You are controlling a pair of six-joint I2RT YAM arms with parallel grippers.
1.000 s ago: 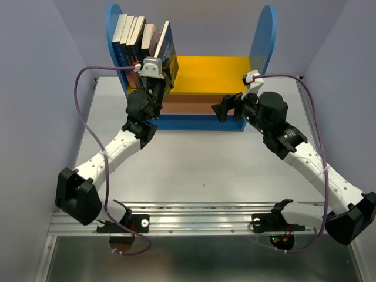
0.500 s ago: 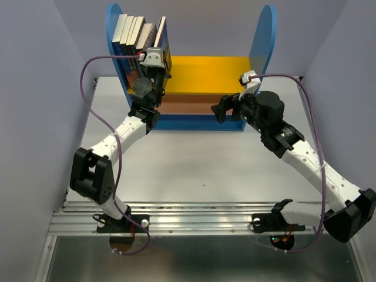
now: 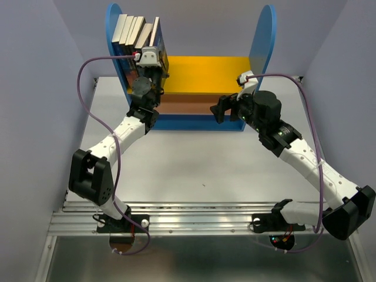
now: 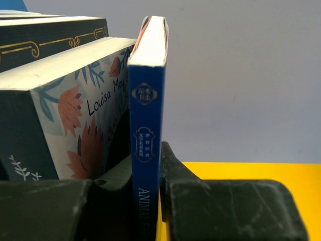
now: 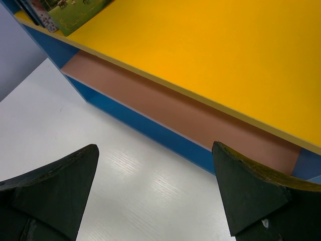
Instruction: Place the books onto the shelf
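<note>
Book (image 4: 146, 115) stands upright, long axis vertical, spine forward

Blue book (image 4: 146, 130) (floral neighbour (image 4: 75, 135)), yel. board (image 3: 205, 70).

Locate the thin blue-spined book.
Top view, upper left: the thin blue-spined book is upright at the yellow upper board's left end, rightmost of the book row, pinched by the left gripper.

- You have the shelf (image 3: 262, 36) standing upright: two round-topped blue side panels, a yellow upper board, a brownish-pink lower board and a blue base.
- Your books (image 3: 132, 30) stand in a row on the yellow board, packed against the left panel.
- The blue-spined book (image 4: 146, 125) is the outermost, upright beside the floral-covered book (image 4: 75, 125).
</note>
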